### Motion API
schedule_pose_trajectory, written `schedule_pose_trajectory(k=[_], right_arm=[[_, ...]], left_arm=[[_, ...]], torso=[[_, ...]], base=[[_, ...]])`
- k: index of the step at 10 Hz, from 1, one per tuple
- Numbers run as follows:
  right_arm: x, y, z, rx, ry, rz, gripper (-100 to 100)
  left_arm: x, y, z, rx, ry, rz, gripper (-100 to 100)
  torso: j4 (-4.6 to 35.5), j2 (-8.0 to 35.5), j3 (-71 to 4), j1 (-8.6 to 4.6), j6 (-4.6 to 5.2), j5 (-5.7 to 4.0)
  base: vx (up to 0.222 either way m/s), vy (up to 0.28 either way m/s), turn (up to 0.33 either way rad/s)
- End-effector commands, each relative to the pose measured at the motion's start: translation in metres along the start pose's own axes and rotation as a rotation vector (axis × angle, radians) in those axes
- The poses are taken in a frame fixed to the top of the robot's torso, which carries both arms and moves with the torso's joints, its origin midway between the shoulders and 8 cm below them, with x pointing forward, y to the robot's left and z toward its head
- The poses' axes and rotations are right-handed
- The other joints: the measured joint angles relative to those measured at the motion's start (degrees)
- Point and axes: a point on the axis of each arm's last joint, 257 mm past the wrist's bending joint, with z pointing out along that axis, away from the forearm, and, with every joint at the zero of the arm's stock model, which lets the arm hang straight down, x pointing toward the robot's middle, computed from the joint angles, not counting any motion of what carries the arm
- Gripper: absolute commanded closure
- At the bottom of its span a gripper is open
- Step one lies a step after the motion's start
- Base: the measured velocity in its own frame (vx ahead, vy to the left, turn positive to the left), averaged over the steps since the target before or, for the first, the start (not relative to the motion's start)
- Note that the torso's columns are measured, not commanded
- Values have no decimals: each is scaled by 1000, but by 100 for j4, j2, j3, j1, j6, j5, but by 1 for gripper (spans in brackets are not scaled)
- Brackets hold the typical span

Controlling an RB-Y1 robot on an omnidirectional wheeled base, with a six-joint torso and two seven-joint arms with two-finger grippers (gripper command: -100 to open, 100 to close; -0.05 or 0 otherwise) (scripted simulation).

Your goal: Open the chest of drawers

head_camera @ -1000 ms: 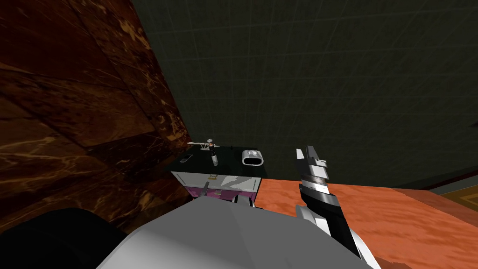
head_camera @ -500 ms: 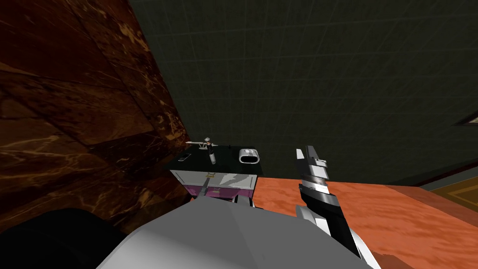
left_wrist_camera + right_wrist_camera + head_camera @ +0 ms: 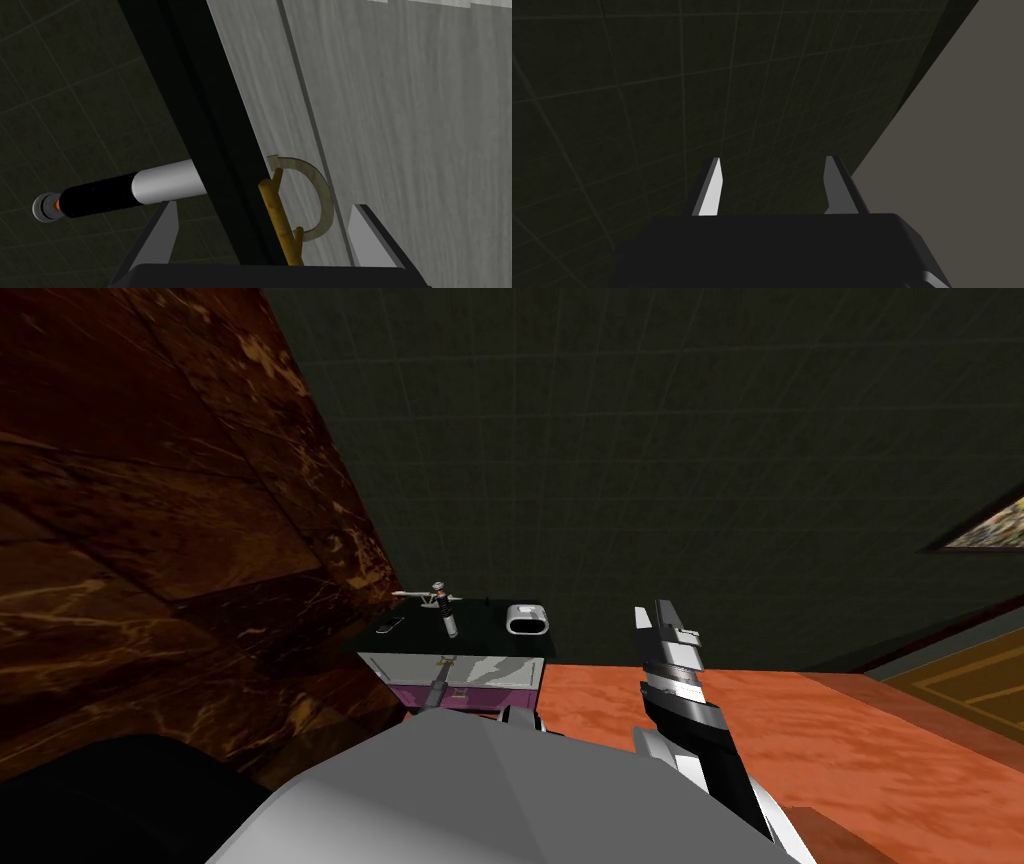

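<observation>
Chest of drawers (image 3: pixel 470 670): in the corner, back wall (image 3: pixel 650 438) behind it, side wall (image 3: pixel 150 488) on its left, floor (image 3: pixel 800 728) on its right.
Top of the chest: small flat thing (image 3: pixel 389 626) on the left, long stick-like thing (image 3: pixel 450 623) in the middle, rounded box (image 3: pixel 527 619) on the right.
Handle (image 3: pixel 282 220): on the top drawer front, between the left gripper (image 3: pixel 265 206) fingers.
Right gripper (image 3: pixel 652 613): up high, right of the chest.

Matt grey drawer front (image 3: pixel 400 125) with faint wood grain; smooth brass-coloured handle (image 3: pixel 278 215) inside the left pincer (image 3: pixel 265 206); glossy black chest top (image 3: pixel 490 638).
</observation>
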Motion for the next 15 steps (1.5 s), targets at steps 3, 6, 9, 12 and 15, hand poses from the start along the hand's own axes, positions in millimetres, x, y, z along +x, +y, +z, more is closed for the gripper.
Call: schedule_pose_trajectory(k=[3, 6, 9, 12, 15], right_arm=[[0, 0, 0, 0, 0, 0, 0], [0, 0, 0, 0, 0, 0, 0], [0, 0, 0, 0, 0, 0, 0], [0, 0, 0, 0, 0, 0, 0], [0, 0, 0, 0, 0, 0, 0]], left_arm=[[-14, 4, 20, -12, -29, 8, -100], [-1, 0, 3, -4, -4, 1, 100], [3, 2, 2, -7, 1, -31, -100], [-7, 3, 14, -5, 3, -19, -100], [-2, 3, 7, -5, 3, -19, 100]], torso=[[-1, -5, -3, -5, 0, -2], [11, -8, -13, -14, 1, -17], [1, 2, 1, -6, 3, -2], [-2, -10, -5, -20, 1, -5], [-2, -6, -4, 1, -1, 0]], base=[[-37, -17, -87], [41, 16, 127], [12, 31, 59], [-4, -8, -4], [8, -14, 2]])
